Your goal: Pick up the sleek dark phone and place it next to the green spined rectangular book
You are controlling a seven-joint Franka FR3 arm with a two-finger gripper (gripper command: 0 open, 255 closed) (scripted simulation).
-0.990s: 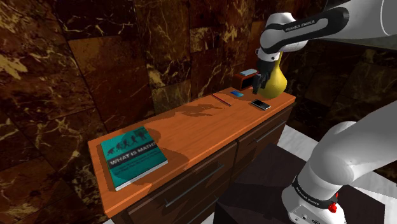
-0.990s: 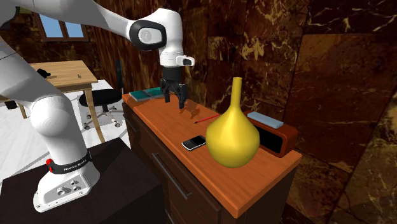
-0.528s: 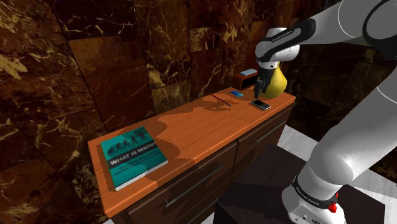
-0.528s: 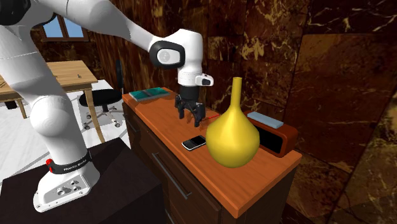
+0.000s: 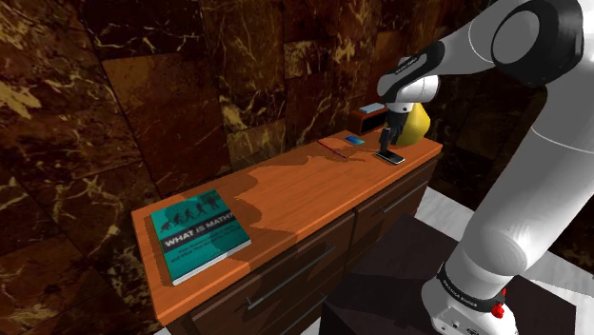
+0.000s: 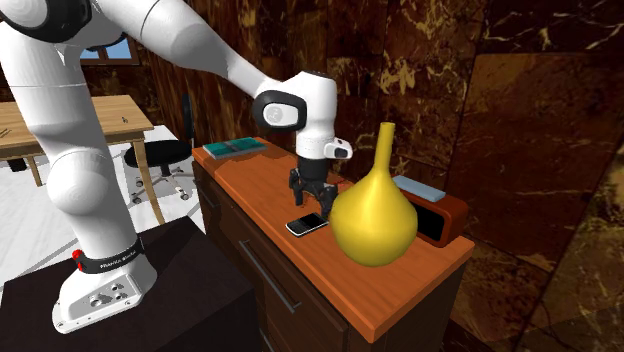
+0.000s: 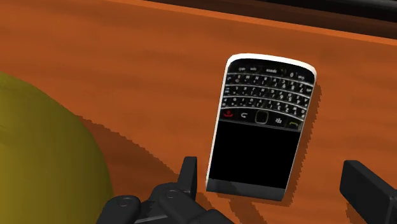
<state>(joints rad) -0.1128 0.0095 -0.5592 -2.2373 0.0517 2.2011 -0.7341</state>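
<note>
The dark phone (image 5: 388, 156) (image 6: 306, 224) lies flat near the front edge of the wooden dresser (image 5: 286, 190); it has a keypad and a black screen (image 7: 261, 127). My gripper (image 5: 387, 146) (image 6: 311, 203) (image 7: 270, 168) hangs open just above it. Its fingers stand apart on either side of the phone's screen end, without touching it. The teal book (image 5: 198, 233) (image 6: 235, 148) lies flat at the dresser's other end, far from the phone.
A yellow long-necked vase (image 5: 411, 124) (image 6: 372, 215) (image 7: 44, 159) stands right beside my gripper, leaning slightly. A brown box (image 5: 369, 112) (image 6: 430, 205), a red pencil (image 5: 331, 147) and a small blue item (image 5: 355, 140) sit behind the phone. A wooden table (image 6: 100, 115) stands far off.
My gripper has moved along the dresser towards the vase and come down over the phone. The vase has tipped slightly away from the gripper.
</note>
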